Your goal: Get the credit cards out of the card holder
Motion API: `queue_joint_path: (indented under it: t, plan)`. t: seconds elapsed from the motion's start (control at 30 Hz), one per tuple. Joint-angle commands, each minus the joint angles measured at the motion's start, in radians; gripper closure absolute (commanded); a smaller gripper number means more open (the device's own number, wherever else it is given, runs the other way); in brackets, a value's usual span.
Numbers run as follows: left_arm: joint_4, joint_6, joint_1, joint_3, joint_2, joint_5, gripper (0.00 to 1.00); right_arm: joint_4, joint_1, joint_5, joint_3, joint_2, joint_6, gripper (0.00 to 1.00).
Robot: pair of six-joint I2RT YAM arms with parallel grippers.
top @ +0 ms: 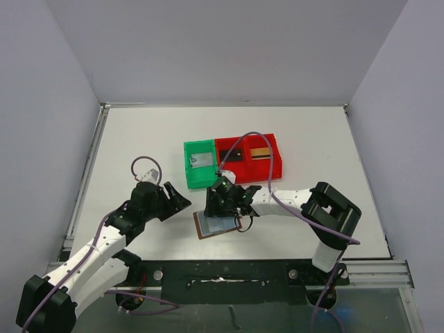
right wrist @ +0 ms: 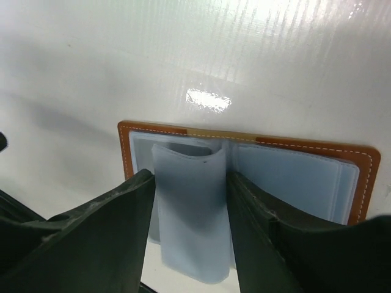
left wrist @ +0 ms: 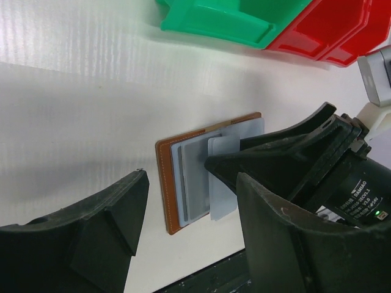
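Observation:
The brown card holder [top: 201, 227] lies open on the table near the front edge. My right gripper [top: 225, 207] hangs over it. In the right wrist view its jaws [right wrist: 189, 177] press on both edges of a pale blue sleeve panel [right wrist: 189, 220]. The panel is bowed and lifted off the holder [right wrist: 305, 146]. In the left wrist view a grey card [left wrist: 194, 177] shows inside the holder [left wrist: 165, 183], beside the lifted panel [left wrist: 223, 195]. My left gripper [top: 178, 198] is open and empty, just left of the holder; in its own view [left wrist: 190, 198] the holder lies between its fingers.
A green bin [top: 188, 166] with a silver card [top: 202, 159] stands behind the holder. Joined to it on the right is a red bin [top: 277, 164] with a black card [top: 234, 155] and a gold card [top: 259, 152]. Both bins show in the left wrist view [left wrist: 226, 21].

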Motion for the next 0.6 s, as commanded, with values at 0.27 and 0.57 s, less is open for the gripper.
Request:
queue_joint_path:
  t: [0.27,0.57]
  plan:
    - [0.125,0.007,0.006,-0.021,0.029,0.086,0.41,-0.012,-0.005,-0.020,-0.038,0.052,0.027,0.68]
    - [0.318,-0.013,0.002,-0.059,0.091,0.251,0.41,0.208,-0.058,-0.126,-0.158,-0.004,0.128,0.73]
